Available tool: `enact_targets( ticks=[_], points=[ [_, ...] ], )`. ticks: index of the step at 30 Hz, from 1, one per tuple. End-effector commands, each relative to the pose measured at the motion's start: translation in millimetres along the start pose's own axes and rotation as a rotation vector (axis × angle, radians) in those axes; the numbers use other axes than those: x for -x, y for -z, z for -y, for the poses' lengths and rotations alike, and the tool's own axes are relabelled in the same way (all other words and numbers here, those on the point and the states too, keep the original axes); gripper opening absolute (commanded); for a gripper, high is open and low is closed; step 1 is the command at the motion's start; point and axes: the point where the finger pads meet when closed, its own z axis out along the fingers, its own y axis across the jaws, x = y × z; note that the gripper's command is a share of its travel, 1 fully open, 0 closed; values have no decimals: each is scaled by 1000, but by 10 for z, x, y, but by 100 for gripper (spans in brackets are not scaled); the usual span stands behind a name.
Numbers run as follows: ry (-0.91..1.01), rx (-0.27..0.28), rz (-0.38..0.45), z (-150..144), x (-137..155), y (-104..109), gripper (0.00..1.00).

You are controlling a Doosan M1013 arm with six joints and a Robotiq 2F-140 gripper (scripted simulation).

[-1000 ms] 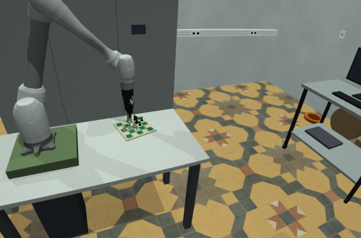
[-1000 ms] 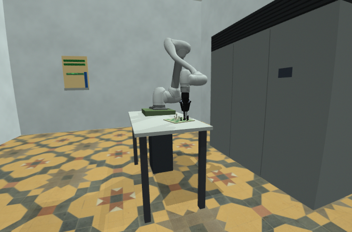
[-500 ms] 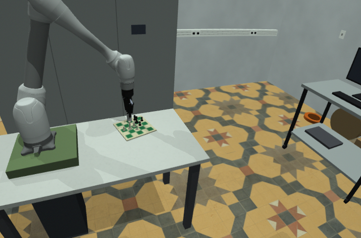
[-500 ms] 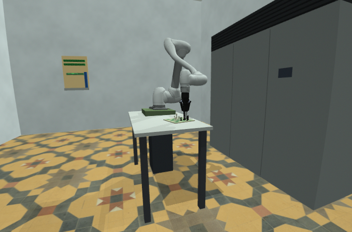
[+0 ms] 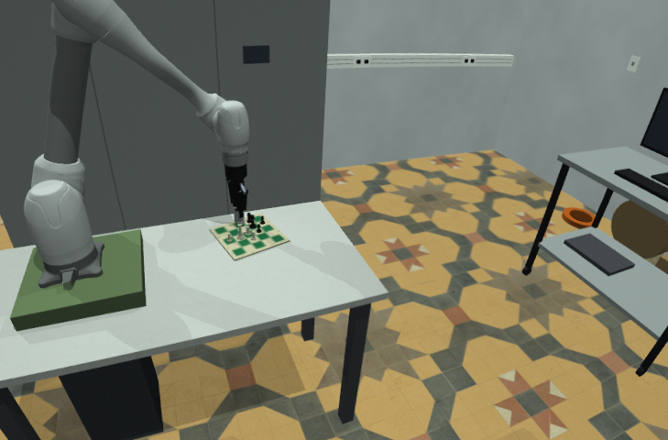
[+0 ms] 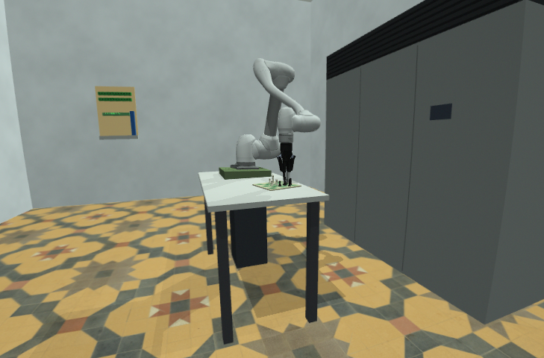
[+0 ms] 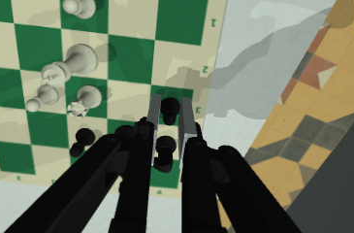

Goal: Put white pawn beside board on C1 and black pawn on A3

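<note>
The board (image 5: 235, 256) (image 7: 215, 29) lies on the table. The white pawn (image 7: 80, 7) (image 5: 229, 237) stands upright on C1. The black pawn (image 7: 170, 107) stands on A3, between the fingertips of my gripper (image 5: 239, 221) (image 6: 286, 182) (image 7: 170, 110). The fingers are parted a little, and the wrist view shows a narrow gap on the pawn's right. A taller black piece (image 7: 165, 147) behind it on A4 also shows between the fingers. The white king (image 7: 82, 58) is on C2, the white rook (image 7: 89, 95) on C3 and another white pawn (image 7: 48, 93) on D3.
A black piece (image 7: 84, 136) stands on C4. Another black piece (image 7: 124, 131), on B4, is partly hidden by the left finger. The table's far edge (image 5: 179, 222) runs behind the board. A grey cabinet (image 5: 272, 129) (image 6: 382, 148) stands beyond it.
</note>
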Motion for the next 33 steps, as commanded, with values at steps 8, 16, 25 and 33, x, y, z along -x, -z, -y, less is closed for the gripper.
enact_targets(
  ticks=[8, 16, 25, 33],
  points=[
    [0, 0, 0, 0, 0, 1, 20],
    [0, 0, 0, 0, 0, 135, 20],
    [0, 0, 0, 0, 0, 482, 20],
    [0, 0, 0, 0, 0, 843, 20]
  ],
)
